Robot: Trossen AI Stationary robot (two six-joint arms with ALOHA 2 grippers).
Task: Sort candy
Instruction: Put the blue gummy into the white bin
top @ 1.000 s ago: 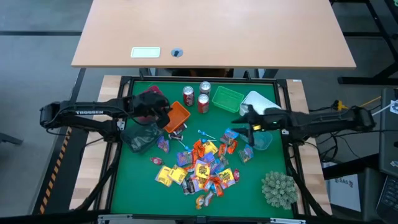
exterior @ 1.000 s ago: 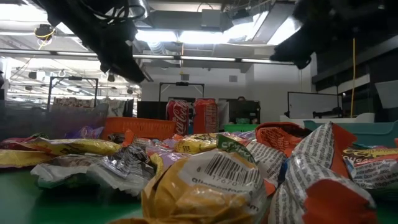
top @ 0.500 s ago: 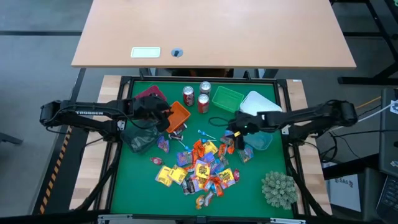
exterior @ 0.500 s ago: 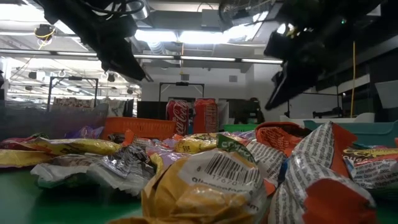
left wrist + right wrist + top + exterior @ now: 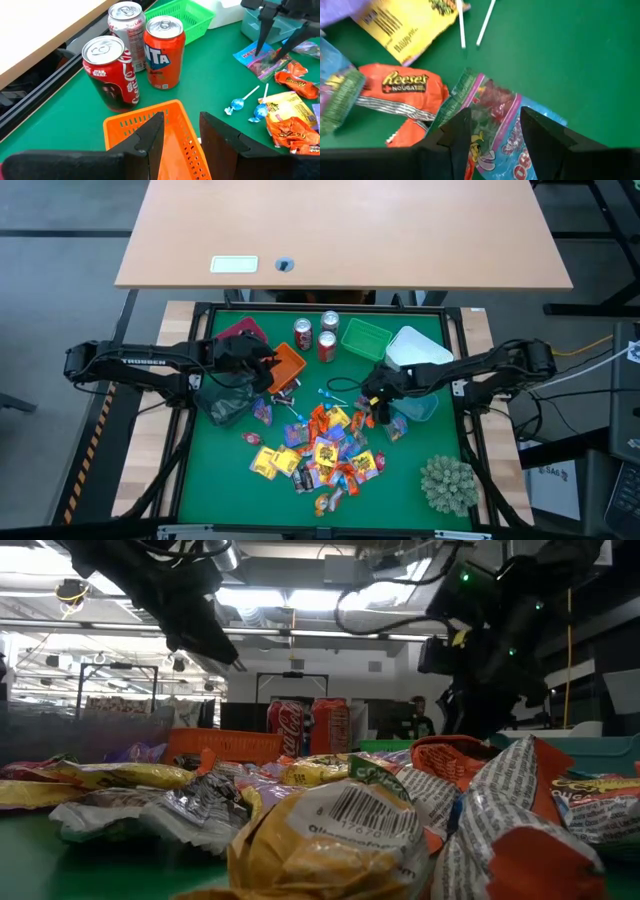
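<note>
The candy (image 5: 325, 445) lies in a heap of small wrapped sweets at the middle of the green mat, with two blue lollipops (image 5: 245, 104) at its far side. My right gripper (image 5: 375, 412) is open and points steeply down at the heap's right side. Its fingers straddle a blue-and-pink sweet packet with a green end (image 5: 490, 120), seen also in the left wrist view (image 5: 260, 62). An orange Reese's packet (image 5: 400, 95) lies beside that one. My left gripper (image 5: 182, 137) hangs open above the orange basket (image 5: 288, 365), with nothing between its fingers. My right gripper comes at the blue-and-pink packet from above, slanting down, one finger (image 5: 457, 132) toward each end of it. The packet lies flat on the mat. Whether the fingertips touch it, I cannot tell.
Three soda cans (image 5: 315, 335) stand at the far middle, next to a green basket (image 5: 365, 338) and a white container (image 5: 415, 345). A teal tub (image 5: 420, 405) sits right of my right gripper. A dark tub (image 5: 225, 400) sits at the left and a spiky plant ball (image 5: 447, 483) at the near right.
My right gripper has come nearly straight down to the right side of the candy heap, tipping to point steeply down. Its fingers have stayed open. The candy has not moved.
</note>
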